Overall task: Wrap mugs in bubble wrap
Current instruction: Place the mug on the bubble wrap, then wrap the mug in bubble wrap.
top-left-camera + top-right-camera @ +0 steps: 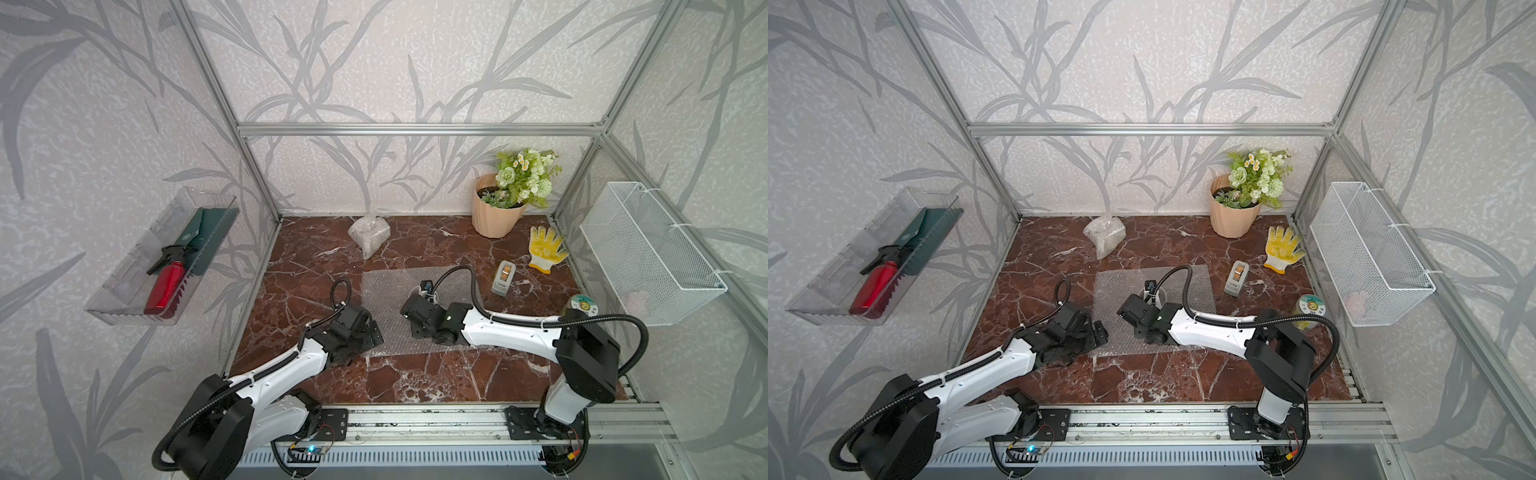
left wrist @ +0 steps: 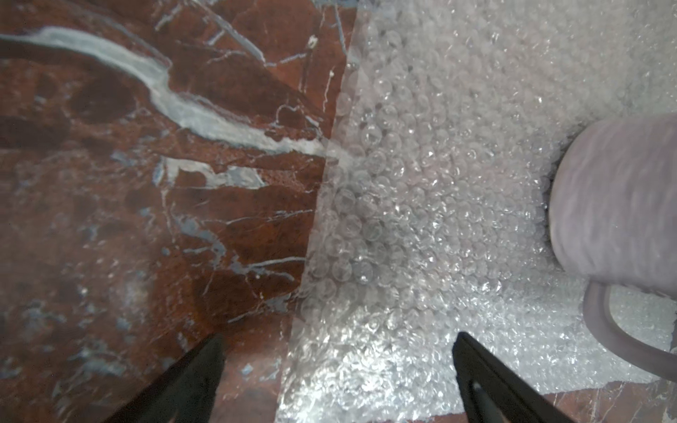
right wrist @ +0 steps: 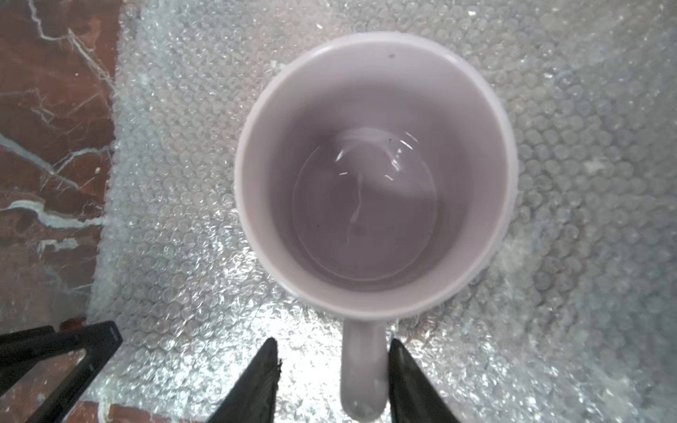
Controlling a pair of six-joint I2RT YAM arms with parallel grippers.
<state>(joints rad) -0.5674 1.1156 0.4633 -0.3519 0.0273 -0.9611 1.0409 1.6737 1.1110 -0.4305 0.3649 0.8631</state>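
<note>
A pale lilac mug [image 3: 377, 175] stands upright on a flat sheet of bubble wrap [image 1: 386, 286] in the middle of the table, and shows in both top views [image 1: 1156, 296]. My right gripper [image 3: 332, 341] hangs just above it, open, its jaws on either side of the mug's handle [image 3: 362, 373]. One jaw is close against the handle and a clear gap is left on the other side. My left gripper [image 2: 339, 336] is wide open and holds nothing, low over the sheet's left edge [image 2: 322, 205], with the mug [image 2: 615, 197] off to its side. A crumpled bundle of bubble wrap [image 1: 369, 235] lies at the back.
At the back right a peach flowerpot [image 1: 494, 212] holds flowers. A yellow glove [image 1: 544, 249], a grey tape dispenser [image 1: 503, 279] and a round roll [image 1: 582, 307] lie right of the sheet. A white wire basket [image 1: 652, 253] hangs on the right frame. A clear tray [image 1: 124, 291] hangs on the left wall.
</note>
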